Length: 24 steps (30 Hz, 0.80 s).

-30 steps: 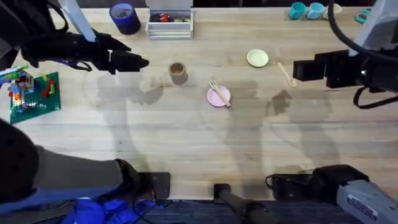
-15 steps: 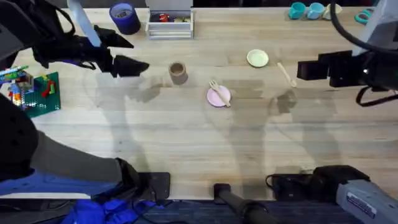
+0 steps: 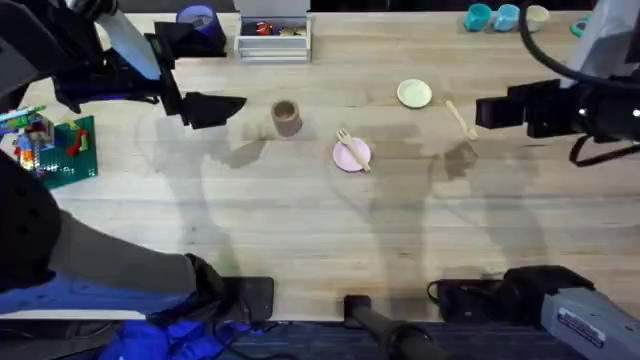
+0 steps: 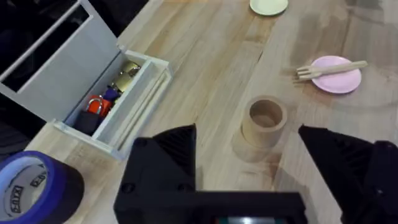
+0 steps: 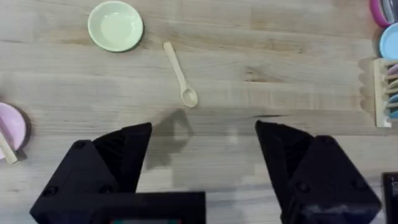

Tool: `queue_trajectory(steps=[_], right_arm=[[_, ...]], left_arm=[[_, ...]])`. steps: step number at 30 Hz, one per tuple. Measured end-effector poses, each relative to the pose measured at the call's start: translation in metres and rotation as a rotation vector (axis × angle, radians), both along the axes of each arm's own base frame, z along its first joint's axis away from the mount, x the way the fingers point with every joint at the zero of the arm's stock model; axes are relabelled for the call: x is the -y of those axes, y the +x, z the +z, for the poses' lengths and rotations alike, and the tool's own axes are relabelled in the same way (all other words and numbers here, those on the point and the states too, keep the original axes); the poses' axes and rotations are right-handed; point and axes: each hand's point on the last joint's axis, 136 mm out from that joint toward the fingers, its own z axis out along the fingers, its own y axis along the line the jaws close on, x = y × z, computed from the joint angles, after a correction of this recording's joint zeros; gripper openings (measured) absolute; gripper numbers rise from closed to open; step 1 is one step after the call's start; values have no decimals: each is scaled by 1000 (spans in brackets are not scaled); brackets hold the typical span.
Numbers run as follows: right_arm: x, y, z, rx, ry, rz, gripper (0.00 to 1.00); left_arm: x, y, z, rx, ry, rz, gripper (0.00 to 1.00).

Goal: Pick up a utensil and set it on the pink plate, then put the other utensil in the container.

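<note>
Fork (image 3: 352, 148) lies on pink plate (image 3: 351, 156); both arms' fingers released, spoon (image 5: 180, 74) untouched

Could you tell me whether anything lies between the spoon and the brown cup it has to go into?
Yes. The pink plate with the fork on it lies near the straight line from the spoon to the brown cup. Carried above the table, the spoon should pass over it.

In the right wrist view we see the pink plate (image 5: 10, 127) and fork (image 5: 6, 151) cut off at the edge.
</note>
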Motion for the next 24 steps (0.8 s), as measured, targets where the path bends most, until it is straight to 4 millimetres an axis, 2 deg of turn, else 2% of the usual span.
queue_trajectory(steps=[10,17,21,24], right_arm=[[0,6,-11,-47,-46,48,997],[16,25,-18,-40,-69,9,996],[25,28,-36,-99,-22,8,996],[24,30,-54,-159,1,43,996]], left_arm=[[1,-2,-3,-21,-14,-5,994],[2,-3,-9,-50,-21,-5,994],[2,-3,-9,-49,-21,-5,993],[2,-3,-9,-49,-21,-5,993]])
